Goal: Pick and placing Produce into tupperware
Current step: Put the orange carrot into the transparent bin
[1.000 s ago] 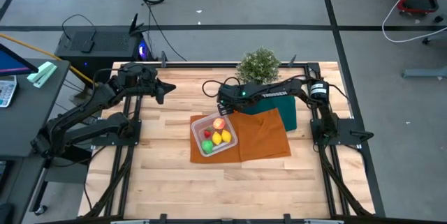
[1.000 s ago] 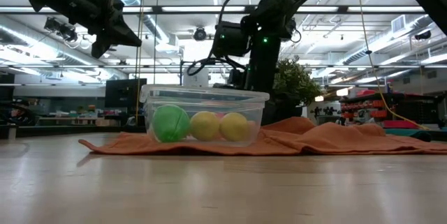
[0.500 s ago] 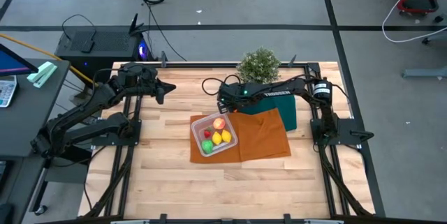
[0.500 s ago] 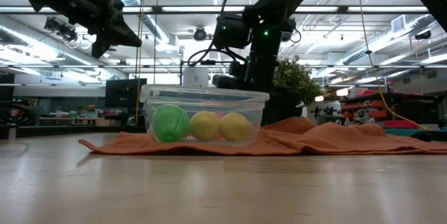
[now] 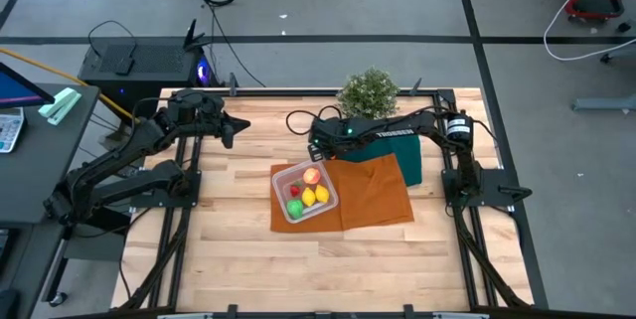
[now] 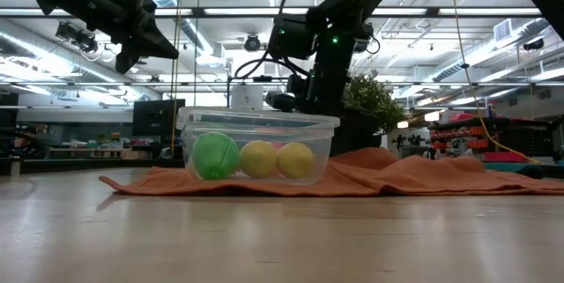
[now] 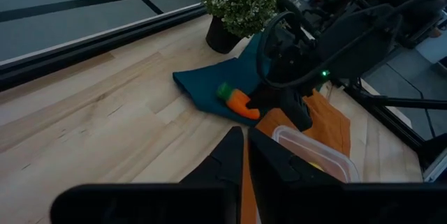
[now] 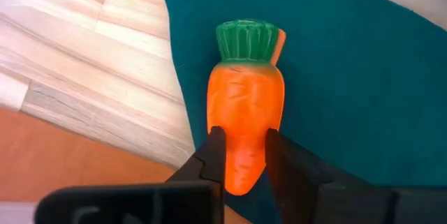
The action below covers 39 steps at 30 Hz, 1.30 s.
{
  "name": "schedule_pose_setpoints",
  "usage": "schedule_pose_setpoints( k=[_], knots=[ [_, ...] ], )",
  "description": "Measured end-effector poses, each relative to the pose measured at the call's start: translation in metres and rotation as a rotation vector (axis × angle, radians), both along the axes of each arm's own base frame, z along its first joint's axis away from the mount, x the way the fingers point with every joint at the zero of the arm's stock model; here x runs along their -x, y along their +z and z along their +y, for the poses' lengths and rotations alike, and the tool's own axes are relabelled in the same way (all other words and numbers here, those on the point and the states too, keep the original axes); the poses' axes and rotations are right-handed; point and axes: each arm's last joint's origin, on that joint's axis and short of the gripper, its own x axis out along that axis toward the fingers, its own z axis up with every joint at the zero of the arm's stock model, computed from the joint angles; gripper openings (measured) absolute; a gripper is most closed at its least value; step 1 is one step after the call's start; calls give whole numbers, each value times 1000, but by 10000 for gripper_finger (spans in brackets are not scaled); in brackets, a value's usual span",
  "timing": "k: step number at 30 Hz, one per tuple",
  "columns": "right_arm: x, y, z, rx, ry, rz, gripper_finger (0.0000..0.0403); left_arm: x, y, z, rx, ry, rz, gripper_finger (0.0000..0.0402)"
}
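The orange carrot [image 8: 244,98] with a green top lies flat on the dark green cloth [image 8: 349,77], just beyond the tupperware [image 5: 303,192]. My right gripper [image 8: 244,135] points steeply down over it, shut on its pointed end. The clear tupperware rests on the orange cloth [image 5: 373,195] and holds two yellow lemons [image 6: 278,160], a green ball [image 6: 216,155], a peach-red fruit [image 5: 312,176] and a tiny red piece [image 5: 294,190]. My left gripper [image 7: 244,147] hangs shut and empty above the table's far left. My right gripper pinches the carrot's narrow pointed end [image 8: 241,161] between its two fingers [image 8: 213,154], one on each side. The fingers come from above, slanting down, and lie along the carrot. The carrot lies flat on the dark green cloth.
A bushy potted plant [image 5: 368,90] stands at the table's far edge, right behind the dark green cloth. Bare wooden table [image 5: 229,249] spreads to the near and left sides of the cloths.
My right gripper's wrist has shifted slightly over the dark green cloth behind the tupperware. The tupperware and the produce in it have kept still.
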Motion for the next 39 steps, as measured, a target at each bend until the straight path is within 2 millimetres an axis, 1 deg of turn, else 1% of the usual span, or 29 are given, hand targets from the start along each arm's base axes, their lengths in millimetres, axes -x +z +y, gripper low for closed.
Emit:
schedule_pose_setpoints(
  k=[8,11,13,16,24,26,28,31,39],
  knots=[
    [0,1,0,1,2,-4,14,0,0,0,-1,0,0,35],
    [0,1,0,-1,6,-3,12,0,0,0,-1,0,0,31],
    [0,0,0,0,12,-1,20,0,0,0,-1,0,0,28],
    [-1,0,0,5,32,3,48,0,0,0,-1,0,0,24],
    [-2,-4,-1,-5,31,-11,178,0,0,0,-8,-4,3,28],
    [-2,-4,-4,-4,24,-13,199,0,0,0,-8,-4,3,31],
    [-1,-4,-7,-1,15,-15,210,0,0,0,-8,-3,3,34],
    [-1,-3,-11,3,4,-27,209,0,0,0,-8,-3,3,34],
    [-2,-1,-19,-15,-4,-61,172,0,0,0,-8,-3,3,23]
  ],
)
